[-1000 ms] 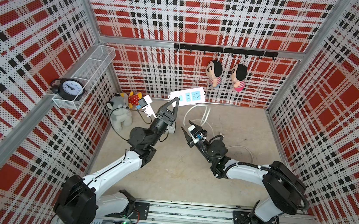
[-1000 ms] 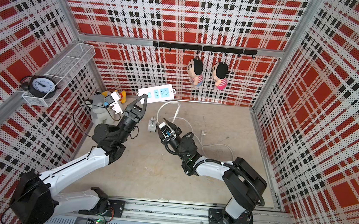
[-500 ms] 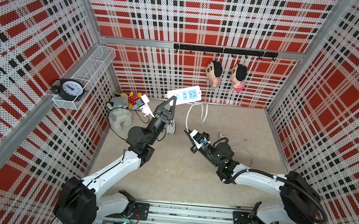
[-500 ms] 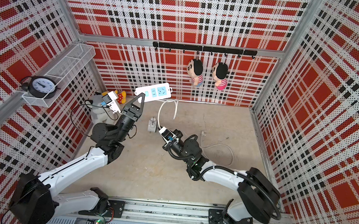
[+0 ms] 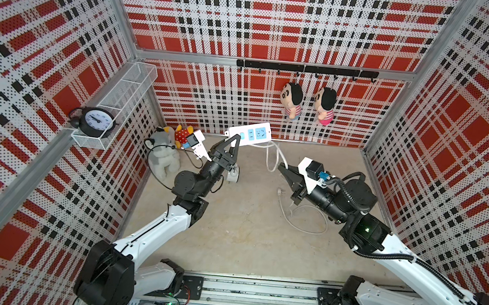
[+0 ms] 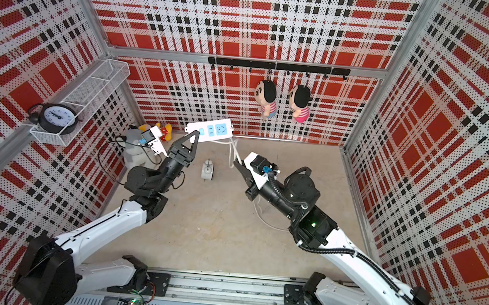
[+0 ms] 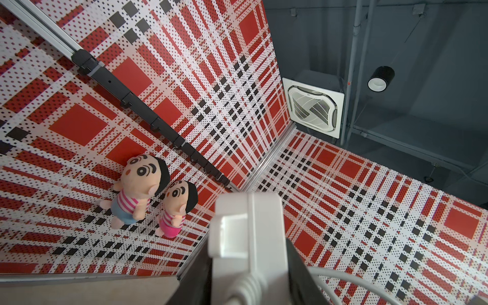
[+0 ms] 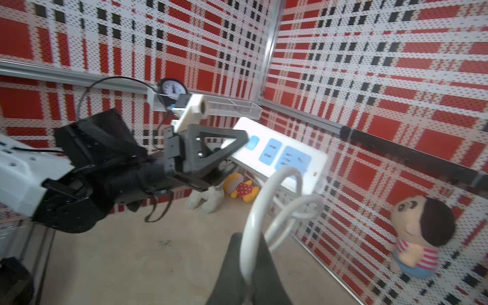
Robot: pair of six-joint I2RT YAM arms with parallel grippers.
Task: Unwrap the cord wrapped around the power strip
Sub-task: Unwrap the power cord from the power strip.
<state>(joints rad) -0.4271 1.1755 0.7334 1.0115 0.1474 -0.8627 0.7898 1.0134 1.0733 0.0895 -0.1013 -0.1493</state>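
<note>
Raised power strip (image 5: pixel 249 134), cord (image 8: pixel 247 232) pinched
The left gripper (image 5: pixel 233 142) clamps the strip; the right gripper (image 5: pixel 281 166) is closed on the cord.

Close-up power strip (image 7: pixel 248 232) end (cord (image 7: pixel 351 281) beside)

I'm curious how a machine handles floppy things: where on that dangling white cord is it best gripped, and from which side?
Probably the loop of cord hanging below the power strip, approached from the side opposite the left gripper, which holds the switch end. There it hangs free; the right gripper pinches it there.
</note>
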